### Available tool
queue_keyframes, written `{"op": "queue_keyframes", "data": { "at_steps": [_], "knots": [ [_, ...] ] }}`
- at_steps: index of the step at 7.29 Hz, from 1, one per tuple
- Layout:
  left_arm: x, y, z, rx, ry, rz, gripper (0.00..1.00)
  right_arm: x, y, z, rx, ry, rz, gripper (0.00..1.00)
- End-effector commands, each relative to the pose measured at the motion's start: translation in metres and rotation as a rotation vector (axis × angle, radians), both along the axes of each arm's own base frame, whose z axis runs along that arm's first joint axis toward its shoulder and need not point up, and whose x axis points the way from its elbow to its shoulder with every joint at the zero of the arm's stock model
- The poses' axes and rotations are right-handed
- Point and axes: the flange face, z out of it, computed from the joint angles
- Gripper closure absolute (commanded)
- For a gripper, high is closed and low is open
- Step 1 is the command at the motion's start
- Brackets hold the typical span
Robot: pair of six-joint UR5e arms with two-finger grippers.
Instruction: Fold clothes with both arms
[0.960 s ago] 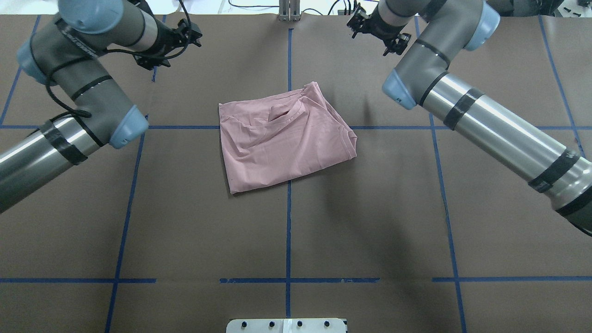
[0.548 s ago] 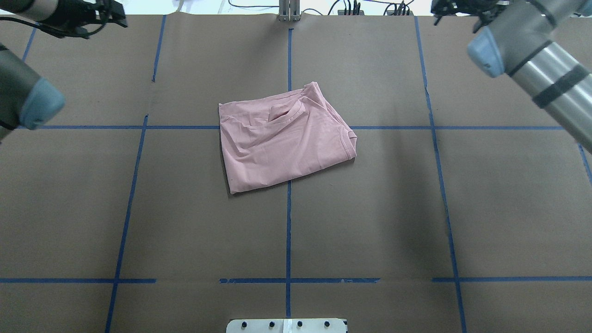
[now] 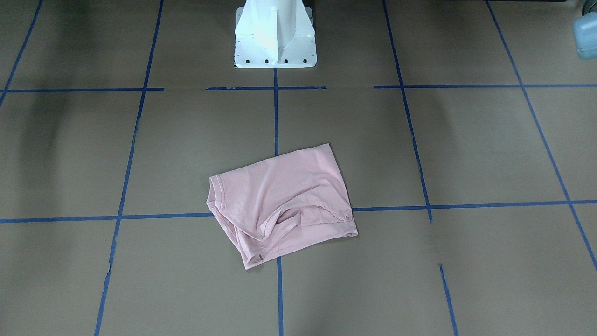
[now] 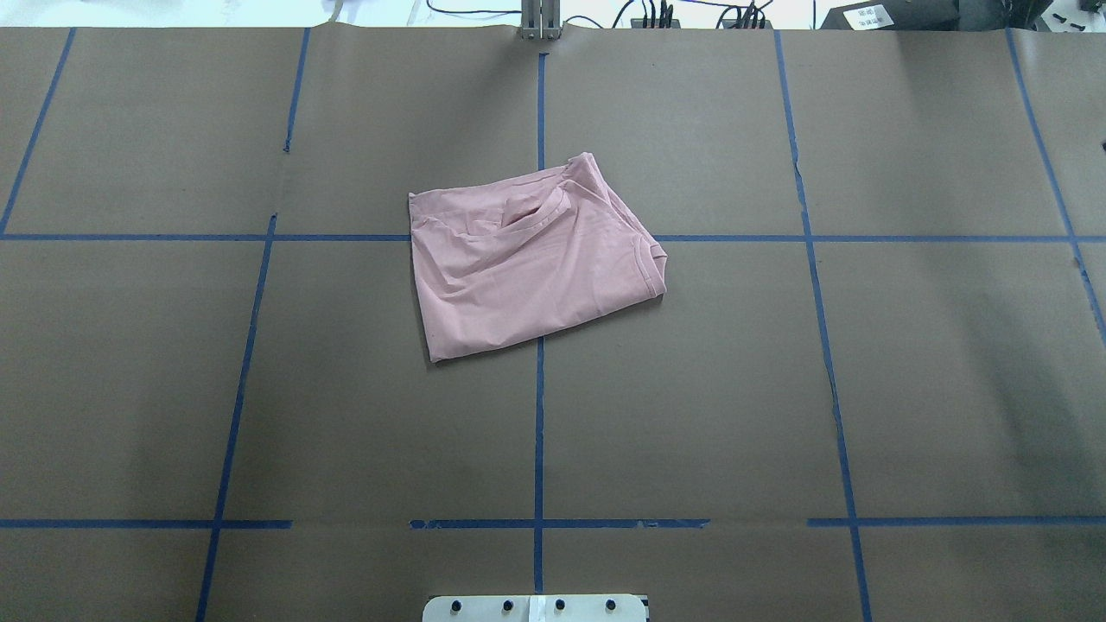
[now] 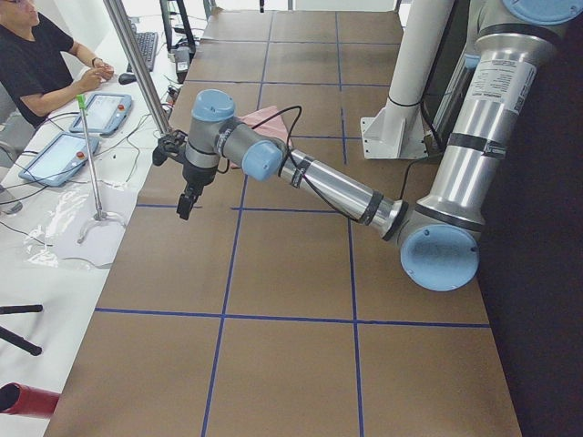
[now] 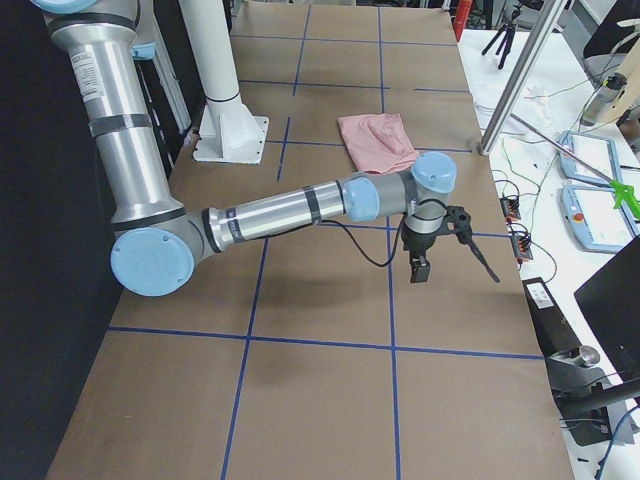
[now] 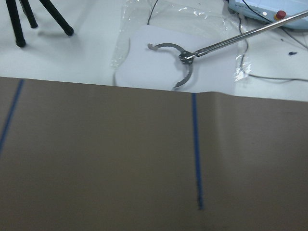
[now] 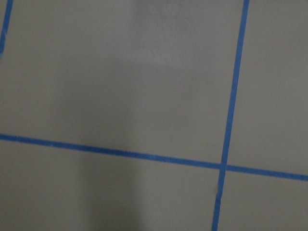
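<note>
Left tool (image 5: 184,209) (downturned) far from T-shirt (image 4: 527,268)

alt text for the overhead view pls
A pale pink T-shirt, folded into a rumpled rectangle, lies skewed near the middle of a brown table marked with a blue tape grid. A white base plate shows at the bottom edge.

the left arm (image 5: 332,187) and right arm (image 6: 270,212) look alike, silver tubes banded with black tape, grey joints capped in light blue, a thin black cable looping to the wrist, and the left gripper (image 5: 184,211) and right gripper (image 6: 419,272) are black.
</note>
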Motion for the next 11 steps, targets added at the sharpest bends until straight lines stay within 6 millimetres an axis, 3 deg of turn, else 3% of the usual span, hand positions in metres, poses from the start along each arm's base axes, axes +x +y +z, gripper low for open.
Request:
{"op": "queue_keyframes", "data": {
  "at_steps": [1,2,3,7,9,11],
  "knots": [
    [-0.014,0.054,0.077,-0.098,0.082,0.071,0.0,0.018,0.058,0.02,-0.013,-0.036,-0.023,0.0],
    [-0.014,0.063,0.126,-0.164,0.063,0.074,0.0,0.017,0.06,0.038,-0.045,-0.03,-0.025,0.0],
    [-0.014,0.068,0.154,-0.192,0.068,0.083,0.0,0.017,0.056,0.046,-0.058,-0.023,-0.025,0.0],
    [-0.02,0.083,0.177,-0.243,0.036,0.135,0.0,0.021,0.063,0.078,-0.129,-0.02,-0.016,0.0],
    [-0.023,0.086,0.183,-0.241,0.016,0.195,0.0,0.043,0.065,0.095,-0.16,-0.031,0.027,0.0],
    [-0.024,0.088,0.183,-0.241,0.02,0.195,0.0,0.066,0.071,0.124,-0.2,-0.04,0.059,0.0]
  ]
}}
